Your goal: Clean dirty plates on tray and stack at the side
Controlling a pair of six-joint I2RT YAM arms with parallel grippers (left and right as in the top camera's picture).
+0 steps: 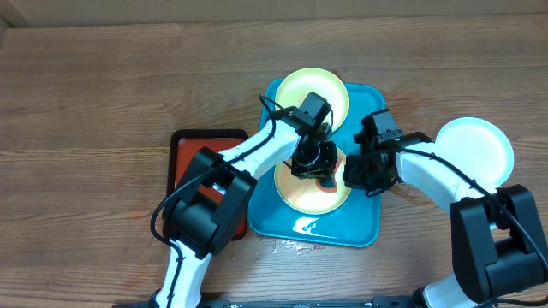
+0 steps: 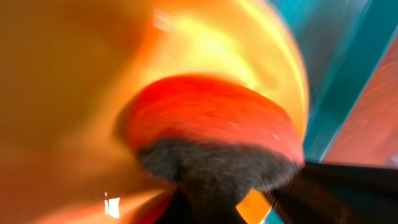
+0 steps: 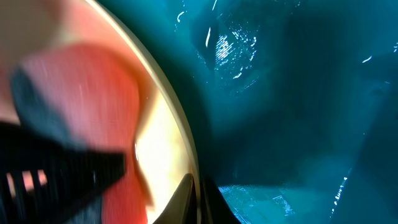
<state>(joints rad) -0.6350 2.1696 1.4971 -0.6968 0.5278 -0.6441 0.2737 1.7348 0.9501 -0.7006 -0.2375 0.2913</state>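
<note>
Left claw (image 1: pixel 314 161) holds red sponge (image 2: pixel 211 118) against plate (image 1: pixel 298 196).

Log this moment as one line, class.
left tool: shut on sponge, on stained plate | right tool: shut on its rim | tray: second plate too | table: blue plate

The tray (image 1: pixel 364 224) is showing a glossy turquoise-blue, with white glints lying on its floor. The stained plate (image 1: pixel 295 195) is showing pale yellow-green, with orange staining spreading across it. The second plate (image 1: pixel 295 90) is showing the same pale yellow-green, plain. The third plate (image 1: pixel 475 150) is looking very pale blue, almost white. The sponge (image 2: pixel 211 118) is showing bright red-orange over a dark grey scouring layer. The smaller tray (image 1: pixel 181 162) is showing red inside a black rim. The table (image 1: pixel 86 103) is showing brown wood grain. The left arm (image 1: pixel 257 152) and right arm (image 1: pixel 428 175) are showing white links and black joints.
</note>
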